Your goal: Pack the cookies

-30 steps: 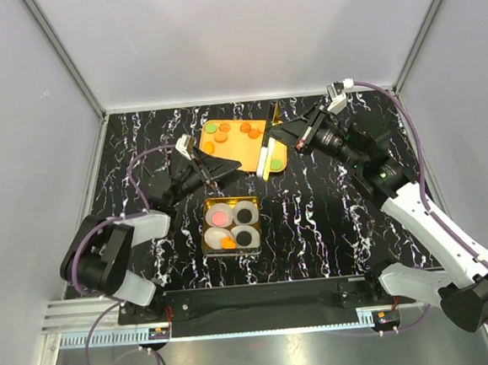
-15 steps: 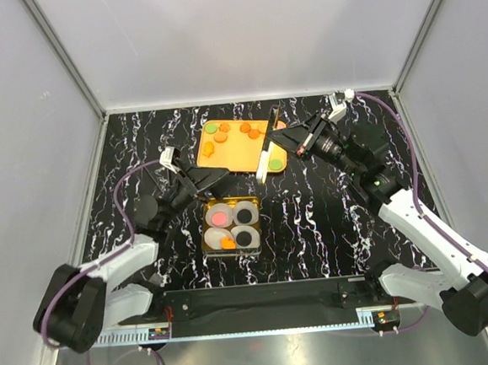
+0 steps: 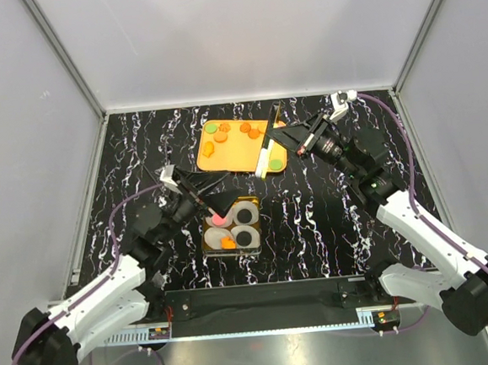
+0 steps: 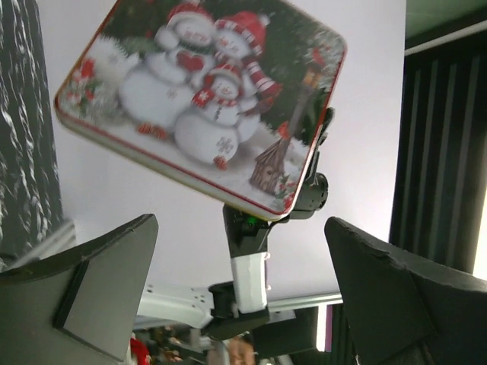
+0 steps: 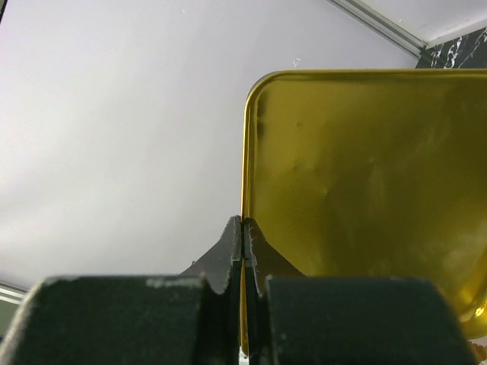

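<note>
L gripper (image 3: 226, 194) – jaws wide, empty, over open tin (image 3: 206, 225); R gripper (image 5: 242, 228) – clamped on snowman lid (image 4: 202, 106), lid on edge at right side of orange tray (image 3: 235, 158) w/ cookies (image 3: 222, 136).

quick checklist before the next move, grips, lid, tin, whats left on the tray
1. Right gripper grip on the lid: shut on its rim, lid held on edge. Ok.
2. Lid clear of the orange tray: it hangs over the tray's right edge; contact is hidden. Cannot tell.
3. Left gripper free: jaws wide open, nothing between them. Ok.
4. All cookies packed: several lie on the tray. Not ok.
5. Tin free for the lid: the left gripper hangs over its far left corner. Not ok.
</note>
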Robot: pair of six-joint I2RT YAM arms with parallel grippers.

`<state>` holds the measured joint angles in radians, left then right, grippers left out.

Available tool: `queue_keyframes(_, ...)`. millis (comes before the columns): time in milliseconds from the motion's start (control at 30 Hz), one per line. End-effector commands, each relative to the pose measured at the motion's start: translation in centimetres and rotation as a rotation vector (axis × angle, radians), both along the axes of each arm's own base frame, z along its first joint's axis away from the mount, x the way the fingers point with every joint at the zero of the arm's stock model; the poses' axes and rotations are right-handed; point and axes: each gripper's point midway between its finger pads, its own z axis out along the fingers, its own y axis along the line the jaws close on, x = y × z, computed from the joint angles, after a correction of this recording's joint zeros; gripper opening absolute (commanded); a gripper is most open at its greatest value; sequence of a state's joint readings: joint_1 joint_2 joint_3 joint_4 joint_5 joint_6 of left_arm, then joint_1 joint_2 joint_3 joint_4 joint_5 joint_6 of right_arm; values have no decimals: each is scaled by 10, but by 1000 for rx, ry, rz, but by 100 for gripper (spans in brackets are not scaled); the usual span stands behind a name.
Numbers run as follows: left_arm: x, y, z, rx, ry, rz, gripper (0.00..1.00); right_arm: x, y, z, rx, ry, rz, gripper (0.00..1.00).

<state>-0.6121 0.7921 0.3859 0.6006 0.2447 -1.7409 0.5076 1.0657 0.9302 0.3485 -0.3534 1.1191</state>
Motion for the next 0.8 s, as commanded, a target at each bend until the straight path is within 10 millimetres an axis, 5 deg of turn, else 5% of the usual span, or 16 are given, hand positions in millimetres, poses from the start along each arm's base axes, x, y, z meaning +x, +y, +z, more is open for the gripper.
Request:
queue_keyframes(0,4,-7,24,-111,56,21,99,-2,-6,33,74,-125,-20,0)
queue_keyframes(467,11,-32,61,-254,111,6,99,-1,-8,28,91,-177,-37,0)
queue_keyframes(767,9,3,24,-140,108,93,99,-8,-16,35,68,-175,-66,0)
